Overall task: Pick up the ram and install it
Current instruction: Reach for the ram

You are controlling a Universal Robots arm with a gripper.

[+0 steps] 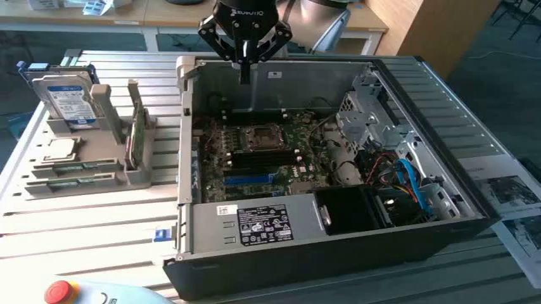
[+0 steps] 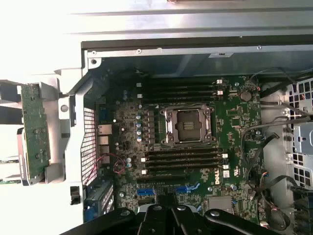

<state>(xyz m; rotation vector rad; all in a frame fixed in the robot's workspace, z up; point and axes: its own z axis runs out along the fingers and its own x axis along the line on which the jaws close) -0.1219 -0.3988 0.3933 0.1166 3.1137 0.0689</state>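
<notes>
- Worktop (image 1: 93, 221): pale and slatted, bearing an open computer case (image 1: 338, 253) at centre and a grey holder (image 1: 139, 172) toward the exterior view's left.
- Computer case: black, lying on its side with the panel off. Contains the motherboard (image 1: 283, 168), a labelled power supply (image 1: 262, 225) at the near end, and a metal drive cage (image 1: 372, 120) with blue cables (image 1: 410, 180) toward the exterior view's right.
- Motherboard: green, with a bare processor socket (image 2: 187, 125) flanked by two banks of long black memory slots (image 2: 183, 159), all seemingly vacant.
- Grey holder: stepped rack outside the case. Holds a blue-labelled hard drive (image 1: 68, 98) upright at the back, an expansion card in a side slot, and a square silver chip (image 1: 61, 150) lying flat. Green ram sticks in the lower trays.
- Gripper (image 1: 245, 76) (image 2: 165, 205): poised over the far wall of the case, above the board. Fingers clenched together on nothing, well apart from the ram.
- Ram: thin green stick standing on its long edge in the holder, not yet lifted. Judged light and rigid yet fragile, likely to crack if flexed. Best pinched across the two flat faces near mid-length of the exposed upper edge, leaving the contact edge free.
</notes>
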